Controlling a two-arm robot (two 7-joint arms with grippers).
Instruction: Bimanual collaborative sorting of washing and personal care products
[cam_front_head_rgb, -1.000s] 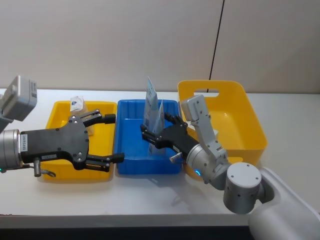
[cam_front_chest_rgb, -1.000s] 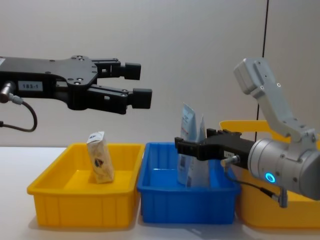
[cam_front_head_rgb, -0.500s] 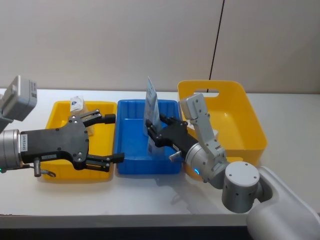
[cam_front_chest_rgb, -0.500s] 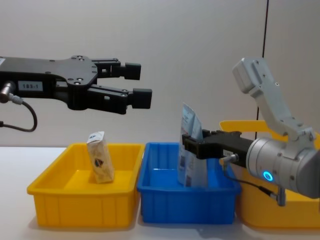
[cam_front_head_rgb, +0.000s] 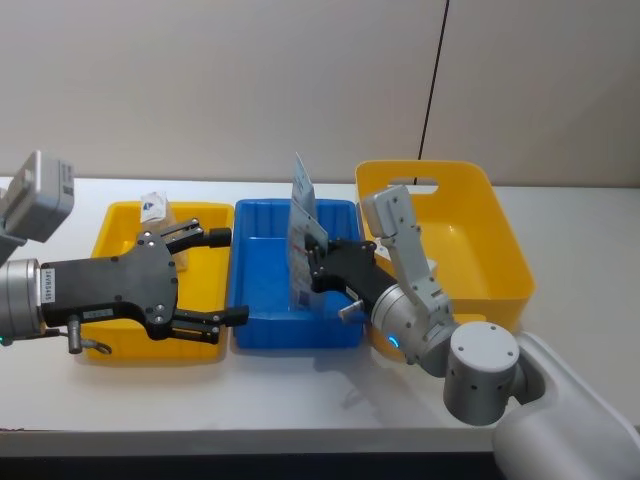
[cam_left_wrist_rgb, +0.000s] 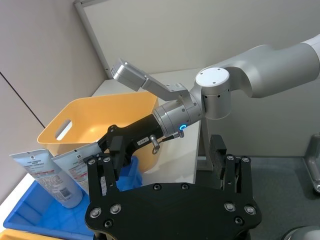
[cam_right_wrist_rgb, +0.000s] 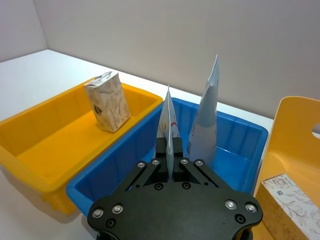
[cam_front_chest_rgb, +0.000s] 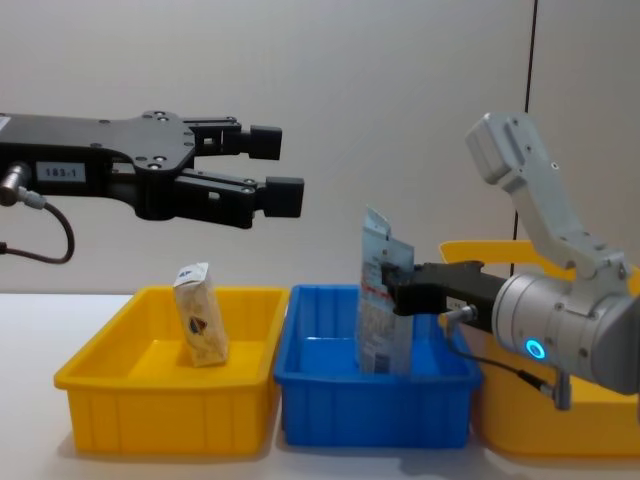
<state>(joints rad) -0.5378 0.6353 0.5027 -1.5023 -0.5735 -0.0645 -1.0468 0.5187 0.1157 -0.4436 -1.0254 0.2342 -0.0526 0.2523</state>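
Note:
Two light-blue-and-white squeeze tubes stand upright in the blue bin (cam_front_head_rgb: 262, 330). My right gripper (cam_right_wrist_rgb: 169, 150) is shut on the nearer tube (cam_right_wrist_rgb: 167, 117), on its upper part; the other tube (cam_right_wrist_rgb: 205, 120) stands free right beside it. In the chest view the right gripper (cam_front_chest_rgb: 392, 285) holds the tubes (cam_front_chest_rgb: 378, 320) from the right. A small beige pack (cam_front_chest_rgb: 198, 325) stands in the left yellow bin (cam_front_chest_rgb: 160, 415). My left gripper (cam_front_chest_rgb: 275, 165) hangs open high above that bin, holding nothing. A whitish marbled pack (cam_right_wrist_rgb: 287, 192) lies in the large yellow bin (cam_right_wrist_rgb: 295, 125).
The three bins sit side by side on the white table: left yellow bin (cam_front_head_rgb: 120, 215), blue bin, then the taller yellow bin (cam_front_head_rgb: 490, 240) with a handle slot. A wall stands close behind them. Bare table lies in front of the bins.
My right gripper has moved a little toward the tubes and its fingers have closed on the nearer tube. The left arm has not moved.

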